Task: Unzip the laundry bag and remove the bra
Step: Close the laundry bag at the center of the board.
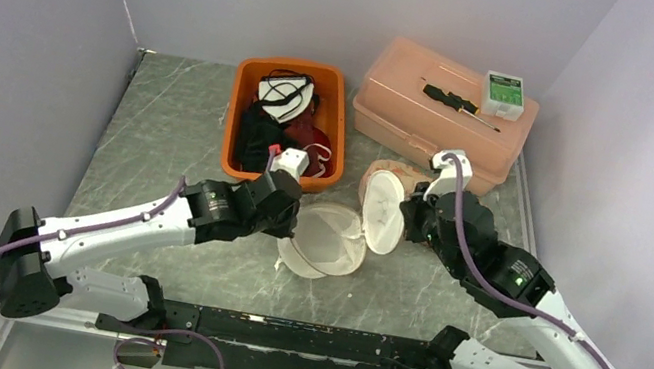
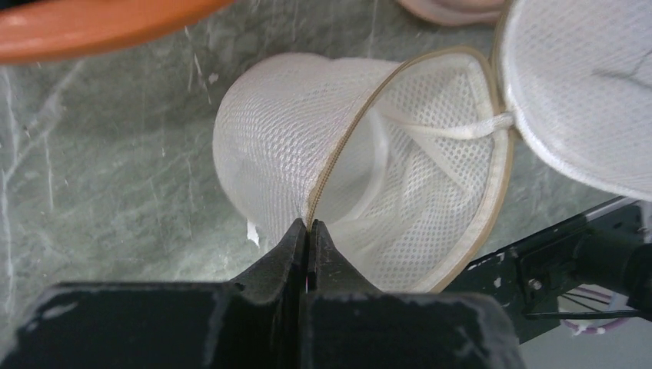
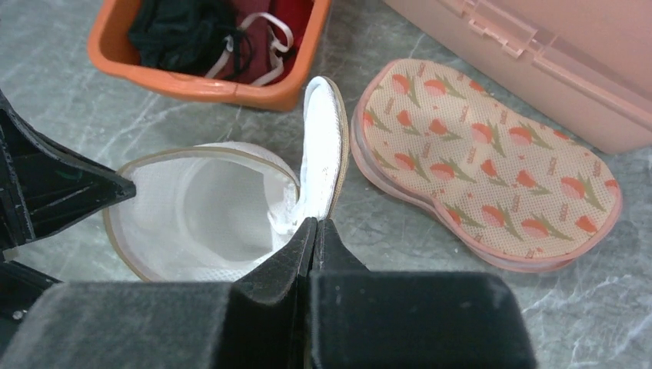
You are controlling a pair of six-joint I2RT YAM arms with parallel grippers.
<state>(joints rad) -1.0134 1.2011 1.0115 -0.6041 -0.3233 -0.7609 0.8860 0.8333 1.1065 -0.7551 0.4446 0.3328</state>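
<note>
Looks like the laundry bag [image 1: 325, 240] is already open, left gripper [image 2: 309, 231] pinching its zipper rim and right gripper [image 3: 315, 227] pinching the upright lid [image 3: 327, 146], and what I'd call a padded case lies flat on the table [image 1: 162, 115] just past that lid, lengthwise toward the right, nearer the right arm.

Laundry bag [image 1: 330, 239]: white mesh dome with tan zipper trim, unzipped and gaping.
Lid half [image 1: 383, 213]: swung upright at the bag's right edge.
Padded case: peach, tulip print, flat on the counter [image 1: 172, 117], outside the bag, just beside the lid half.
</note>
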